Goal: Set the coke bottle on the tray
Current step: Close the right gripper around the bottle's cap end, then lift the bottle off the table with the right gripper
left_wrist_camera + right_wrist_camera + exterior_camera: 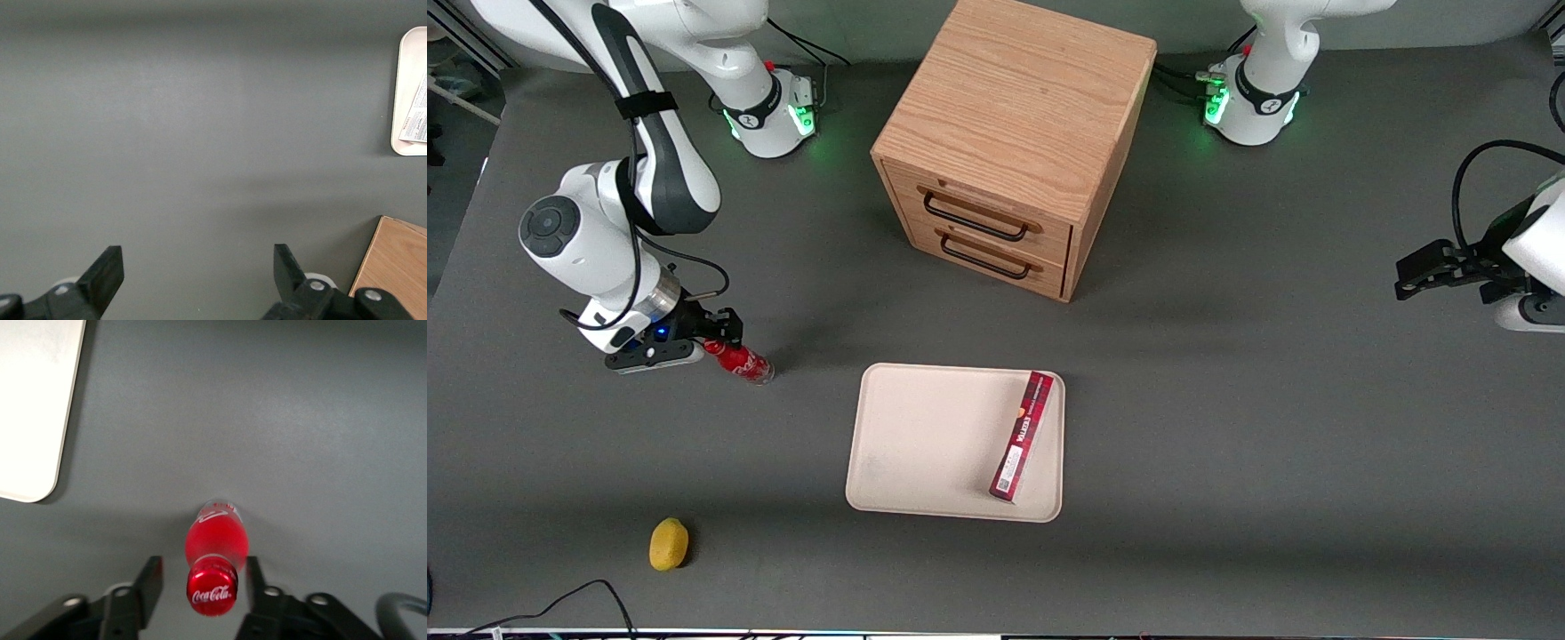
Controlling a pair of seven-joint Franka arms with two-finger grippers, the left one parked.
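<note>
The coke bottle (pixel 740 361) is a small red bottle with a red cap. It stands on the grey table toward the working arm's end, apart from the tray. My right gripper (pixel 717 345) is open, with one finger on each side of the bottle's cap and a gap on both sides. The right wrist view looks down on the cap (pixel 212 590) between the fingers (pixel 149 579), with the gripper (pixel 202 579) straddling it. The cream tray (pixel 925 444) lies on the table in front of the cabinet, and its corner shows in the right wrist view (pixel 33 407).
A long dark-red carton (pixel 1023 436) lies on the tray along its edge toward the parked arm. A wooden drawer cabinet (pixel 1014 142) stands farther from the camera than the tray. A yellow lemon-like object (pixel 668 543) lies near the table's front edge.
</note>
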